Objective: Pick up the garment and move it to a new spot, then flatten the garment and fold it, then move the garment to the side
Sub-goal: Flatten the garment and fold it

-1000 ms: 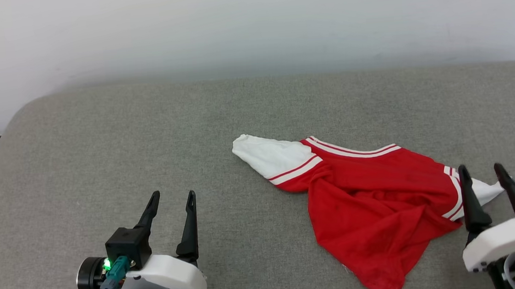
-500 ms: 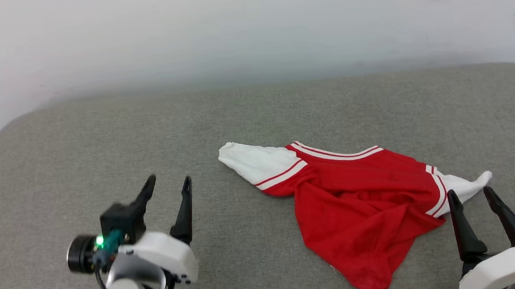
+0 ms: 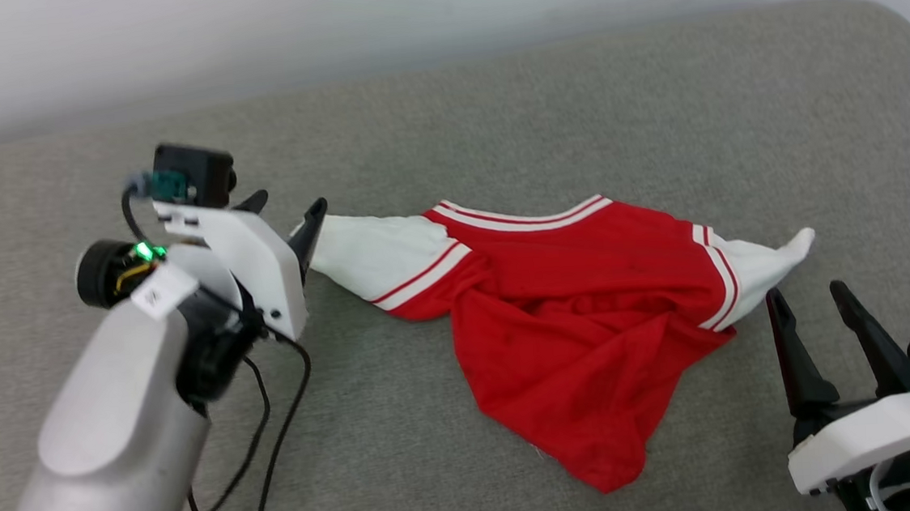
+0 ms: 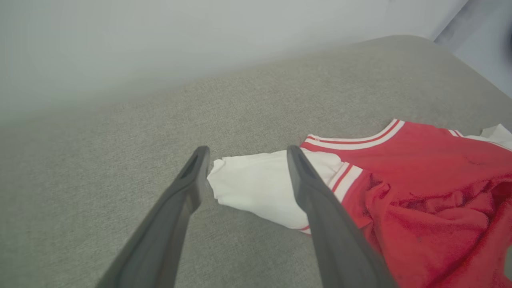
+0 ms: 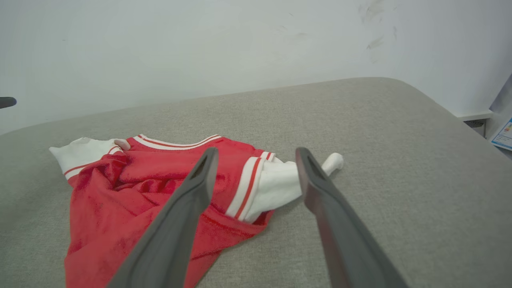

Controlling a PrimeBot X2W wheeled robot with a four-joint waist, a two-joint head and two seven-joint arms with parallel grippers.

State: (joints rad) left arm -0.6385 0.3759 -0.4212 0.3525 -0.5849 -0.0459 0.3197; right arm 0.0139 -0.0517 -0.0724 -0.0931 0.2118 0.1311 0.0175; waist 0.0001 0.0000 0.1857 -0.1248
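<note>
Task is barely starting, judging by the layout. The garment [image 3: 583, 335] is lying crumpled on the grey padded surface [image 3: 492, 106], red body bunched up, a white sleeve sticking out at each end. Nothing is lifted, flattened or folded yet.

Left claw [image 3: 288, 203] is sitting wide open at the tip of the near sleeve [image 3: 374, 254], with the sleeve end showing between its fingers in the left wrist view. It's gripping nothing; contact unclear.

Right claw [image 3: 804, 293] is hovering wide open just short of the far sleeve [image 3: 764, 264], also empty.

Pickup, relocation, flattening, folding and the move aside are all remaining.
</note>
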